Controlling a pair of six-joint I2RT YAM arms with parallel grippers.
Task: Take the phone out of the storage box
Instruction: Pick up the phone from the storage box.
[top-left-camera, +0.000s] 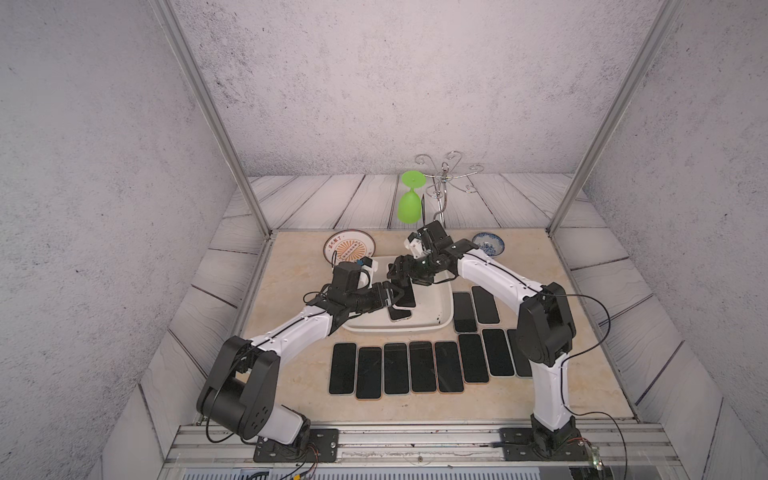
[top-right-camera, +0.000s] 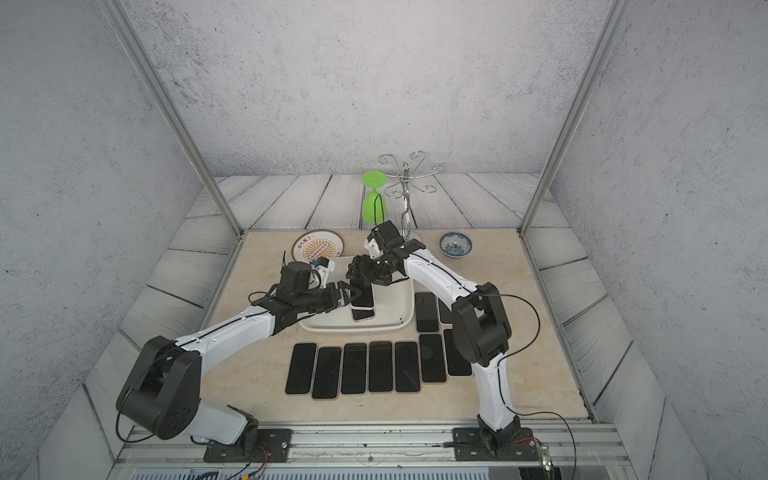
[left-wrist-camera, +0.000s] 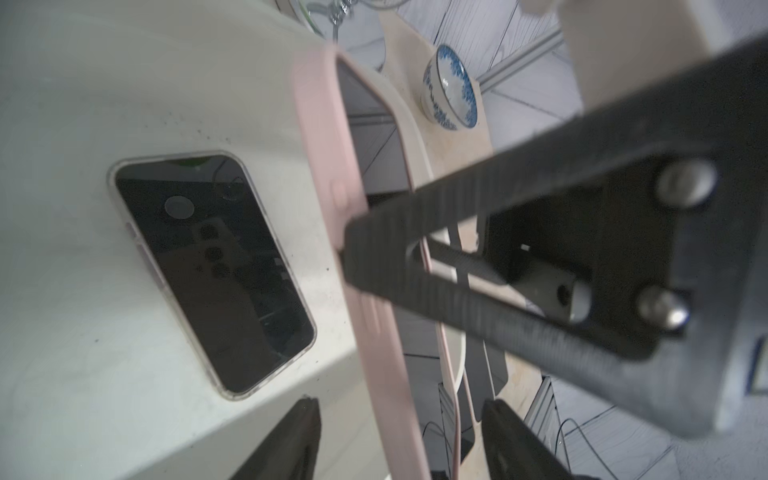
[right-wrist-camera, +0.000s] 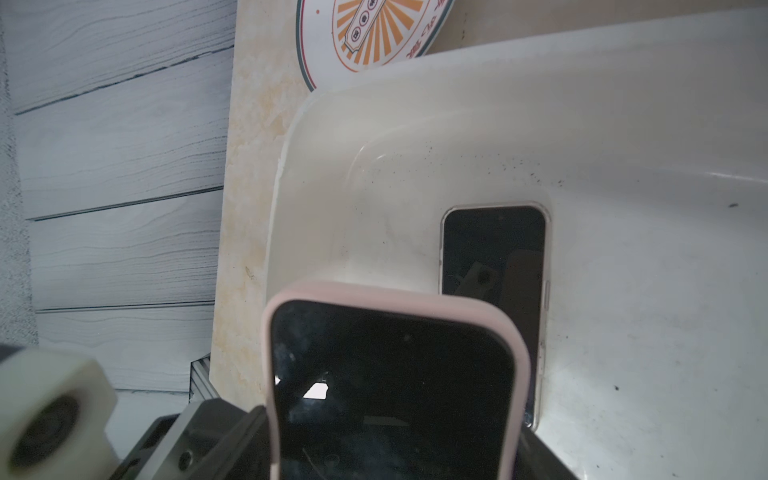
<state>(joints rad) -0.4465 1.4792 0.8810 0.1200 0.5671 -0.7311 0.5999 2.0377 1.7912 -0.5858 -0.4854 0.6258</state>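
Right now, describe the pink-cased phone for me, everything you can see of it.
The pink-cased phone is a slim slab with a dark glass screen in a matte, soft-looking pink case with rounded corners and raised side buttons. It hangs tilted above the white box, partly over a clear-cased phone lying flat on the box floor. The right hand grips it across its width by the long edges. The left hand straddles it, fingers open on either side, not clearly touching.
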